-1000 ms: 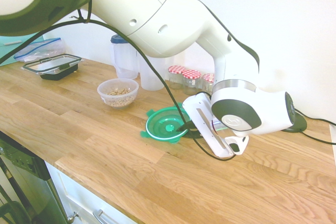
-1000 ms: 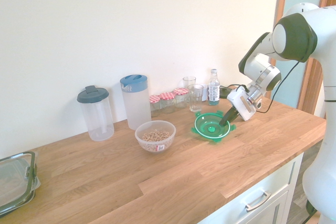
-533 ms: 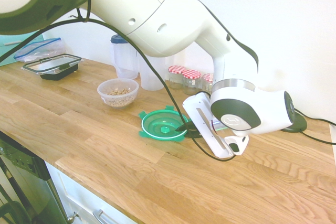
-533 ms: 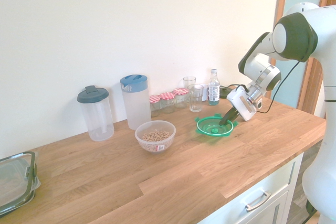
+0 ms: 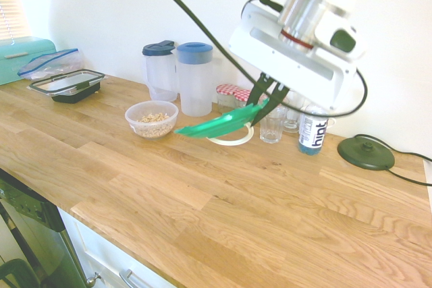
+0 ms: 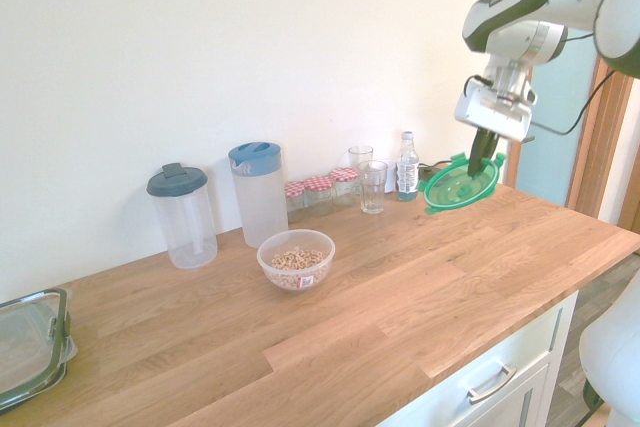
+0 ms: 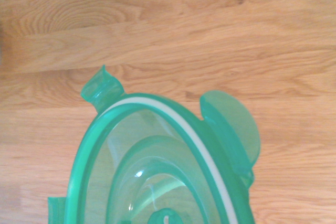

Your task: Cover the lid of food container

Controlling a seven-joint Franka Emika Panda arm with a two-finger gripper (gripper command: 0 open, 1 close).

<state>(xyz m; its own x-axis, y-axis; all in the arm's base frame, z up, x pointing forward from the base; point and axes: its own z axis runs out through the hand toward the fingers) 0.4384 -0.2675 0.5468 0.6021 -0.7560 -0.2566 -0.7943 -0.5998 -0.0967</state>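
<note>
The green translucent lid (image 5: 219,125) hangs tilted in the air above the wooden counter, and my gripper (image 5: 260,106) is shut on its raised edge. From the other side, the lid (image 6: 458,183) sits under the gripper (image 6: 475,168), well above the counter near the wall. In the wrist view the lid (image 7: 157,166) fills the lower half, its white rim ring and clip tabs showing. A thin white ring (image 5: 233,141) shows just below the lid; I cannot tell whether it rests on the counter. The food container (image 5: 152,119), a clear bowl of beige grains (image 6: 296,259), stands uncovered, apart from the lid.
Two jugs (image 5: 195,79) with blue lids stand behind the bowl. Red-lidded jars (image 6: 318,194), drinking glasses (image 5: 271,128) and a water bottle (image 5: 312,129) line the wall. A black-rimmed rectangular container (image 5: 67,85) sits at the far end. A black round base (image 5: 366,153) lies near the bottle.
The arm has swung up from its low pose and the lid has left the counter. It now hangs tilted, high and a little farther from the wall.
</note>
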